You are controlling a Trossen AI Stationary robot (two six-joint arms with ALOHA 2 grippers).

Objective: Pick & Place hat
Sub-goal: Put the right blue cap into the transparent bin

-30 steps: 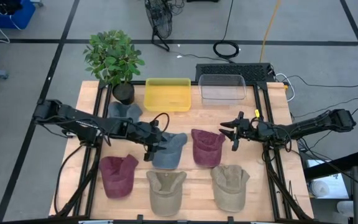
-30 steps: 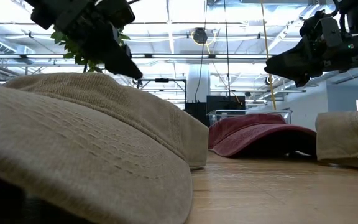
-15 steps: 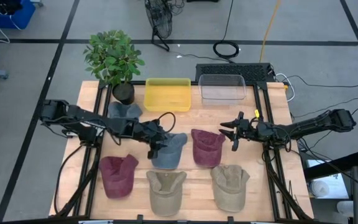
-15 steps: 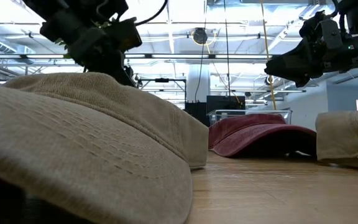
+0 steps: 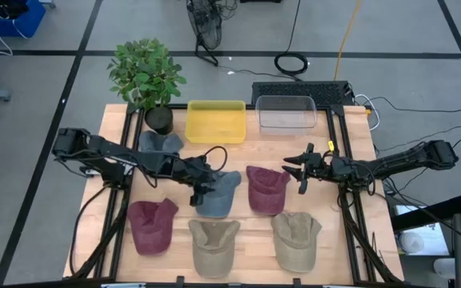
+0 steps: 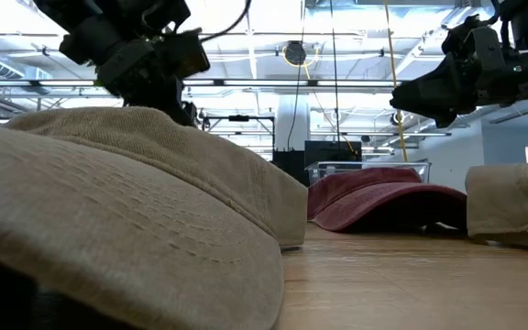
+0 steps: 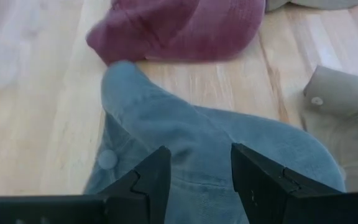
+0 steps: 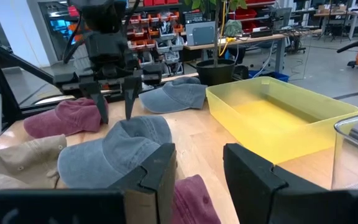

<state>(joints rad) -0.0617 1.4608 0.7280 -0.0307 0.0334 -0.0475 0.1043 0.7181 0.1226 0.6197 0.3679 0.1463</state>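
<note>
A blue-grey hat [image 5: 218,194] lies, brim toward the near edge, in the middle of the wooden table [image 5: 350,152]. My left gripper [image 5: 198,194] is open right over the crown's left side [image 7: 197,155], fingers slanting down. In the right wrist view the left gripper [image 8: 115,112] stands at the crown's edge [image 8: 135,127]. My right gripper [image 5: 297,172] hangs open above the table to the right of a maroon hat [image 5: 266,189], touching nothing. My left gripper's open fingers [image 7: 157,171] straddle the left part of the blue-grey hat's crown, coming slanting down from the table's left. Whether they touch the cloth, I cannot tell. The hat lies flat on the table.
A second blue-grey hat [image 5: 160,142], two maroon hats [image 5: 152,224] and two tan hats [image 5: 214,244] [image 5: 296,240] lie around. A yellow bin [image 5: 215,120] and a clear bin [image 5: 286,113] stand at the far edge, with a potted plant [image 5: 146,76] at the far left.
My left gripper has come down and a little toward the table's right, onto the blue-grey hat's crown, still open. The hat has not moved.
</note>
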